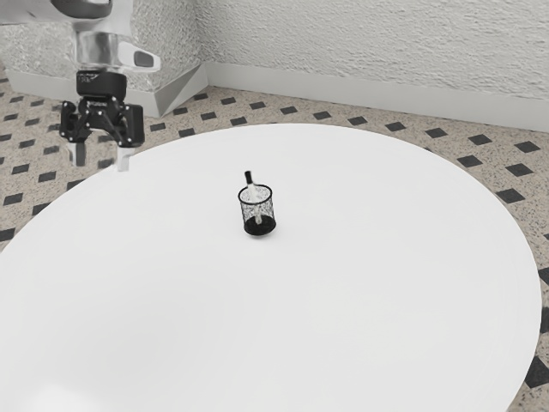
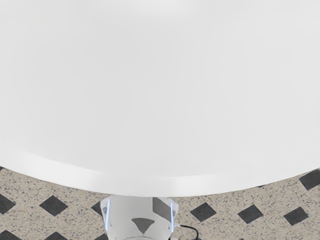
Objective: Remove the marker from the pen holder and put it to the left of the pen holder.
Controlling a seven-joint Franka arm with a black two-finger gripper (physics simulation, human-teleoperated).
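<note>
My gripper (image 1: 100, 158) hangs at the exterior view's upper left, above the table's edge, its two fingers apart with nothing between them. The pen holder (image 1: 258, 213), a small black mesh cup, stands upright on the white table, well off to the exterior view's right of my gripper. Inside it leans the marker (image 1: 250, 180), pale with a black upper end that sticks out above the rim. Its lower part is visible through the mesh.
The round white table (image 1: 369, 292) spreads under and around the holder. In the wrist view its curved edge (image 2: 150, 186) runs above the patterned floor, with the robot's pale base (image 2: 140, 217) beside it. A textured wall (image 1: 377, 51) rises behind.
</note>
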